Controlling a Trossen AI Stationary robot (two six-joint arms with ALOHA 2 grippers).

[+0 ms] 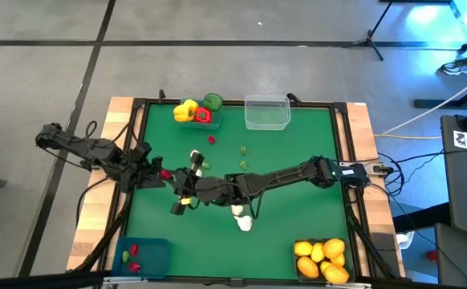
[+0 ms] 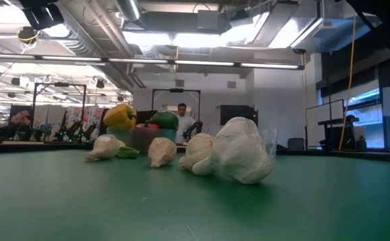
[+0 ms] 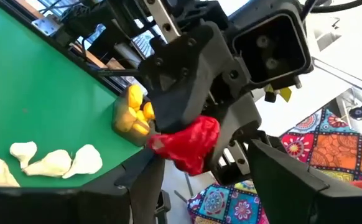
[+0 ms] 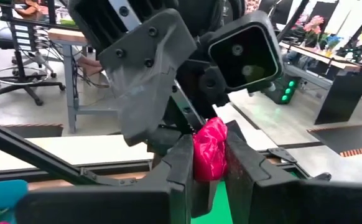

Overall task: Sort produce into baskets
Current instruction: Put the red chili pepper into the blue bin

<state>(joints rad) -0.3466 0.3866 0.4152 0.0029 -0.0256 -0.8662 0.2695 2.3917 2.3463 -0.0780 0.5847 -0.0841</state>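
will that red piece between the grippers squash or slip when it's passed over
The red piece looks crinkled and glossy, so it probably gives a little under pressure and may slip. It seems light, being small between the right gripper jaws. With the left gripper meeting it, a dropped handover seems possible.

The green desk (image 1: pixel 298 217) carries a clear bin (image 1: pixel 266 112), a blue bin (image 1: pixel 147 255), garlic bulbs (image 1: pixel 242 218), and small green pieces (image 1: pixel 242 150).

Small red pepper (image 4: pixel 210 149) (crumpled) pinched in the right hand above the green table's left side.
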